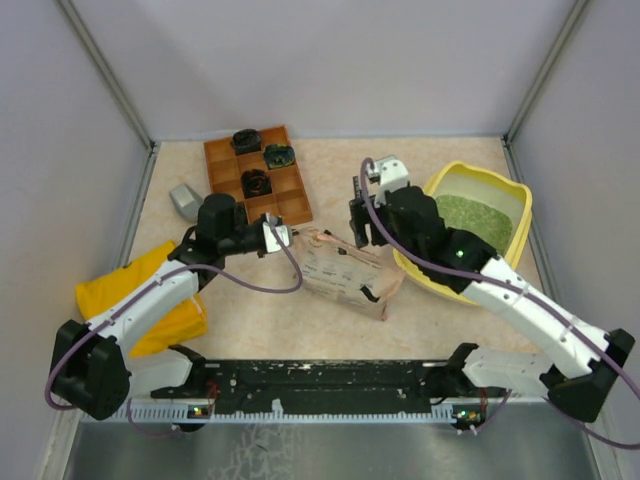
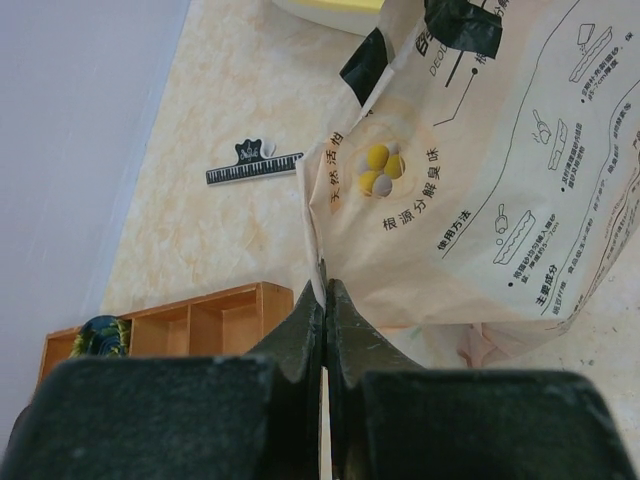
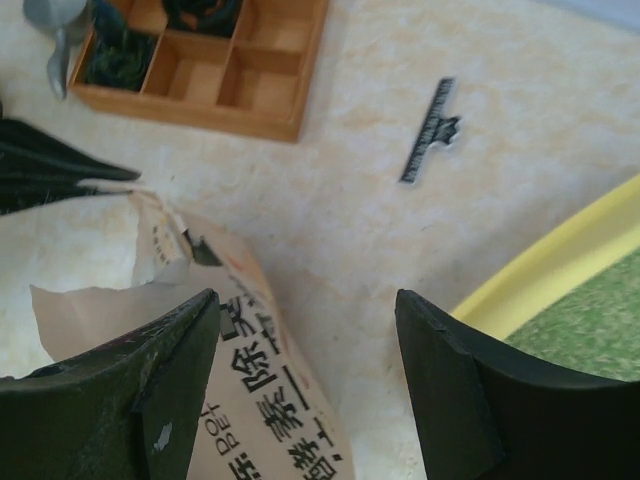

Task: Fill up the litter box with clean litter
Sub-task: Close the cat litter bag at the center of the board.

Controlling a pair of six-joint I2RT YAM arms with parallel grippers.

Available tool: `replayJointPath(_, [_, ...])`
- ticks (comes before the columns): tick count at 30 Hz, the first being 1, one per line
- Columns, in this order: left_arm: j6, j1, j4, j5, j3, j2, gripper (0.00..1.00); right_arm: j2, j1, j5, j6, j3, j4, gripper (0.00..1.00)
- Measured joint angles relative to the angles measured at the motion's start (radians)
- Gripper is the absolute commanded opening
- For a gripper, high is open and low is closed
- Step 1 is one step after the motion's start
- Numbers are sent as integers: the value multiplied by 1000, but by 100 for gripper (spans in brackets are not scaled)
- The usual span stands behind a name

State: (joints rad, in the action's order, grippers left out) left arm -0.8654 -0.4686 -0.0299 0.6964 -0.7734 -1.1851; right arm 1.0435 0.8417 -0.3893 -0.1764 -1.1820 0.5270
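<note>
1. Litter box [image 1: 478,168]: back-right corner of the tabletop [image 1: 300,320]. Green litter [image 1: 475,215] covers part of its floor.
2. Pouch [image 1: 340,272]: mid-table, just beside the box's left rim, with its torn top toward the left.
3. Left gripper [image 1: 277,237]: closed, apparently pinching a corner of the torn top.
4. Right gripper [image 1: 360,222]: jaws wide apart and empty, over the pouch's box-side end.
5. Likely step: grasp the pouch and tip it. Grip the body firmly and bring the mouth over the rim before tilting.
6. Surroundings: clip [image 3: 430,130] on the bare top behind the pouch; tray [image 1: 294,207] and scoop [image 1: 185,200] toward the back edge; cloth [image 1: 120,290] by the left edge. All lie clear of the pour; the raised rim is the main obstacle.
</note>
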Motion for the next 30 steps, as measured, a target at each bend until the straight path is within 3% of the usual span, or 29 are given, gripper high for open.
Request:
replayJointPath(6, [-21,0,0,-4,0,0,0,81,-7,231,-35,52,18,71])
replayJointPath(15, [-42,0,-14,-8,13,0,0,60,-14,378,-70,179,27,66])
replayJointPath(21, [-47,0,-26,-14,23,0,0,51,-16,387,-71,236,35,49])
replayJointPath(23, [-43,0,-28,-16,23,0,0,44,-19,387,-69,246,34,33])
replayJointPath(24, [-41,0,-29,-19,24,0,3,40,-21,386,-68,249,35,25])
replayJointPath(26, [-34,-1,-30,-26,25,0,18,31,-22,385,-63,260,31,13])
replayJointPath(30, [85,-1,-7,-61,2,0,47,3,-22,386,-47,301,5,2])
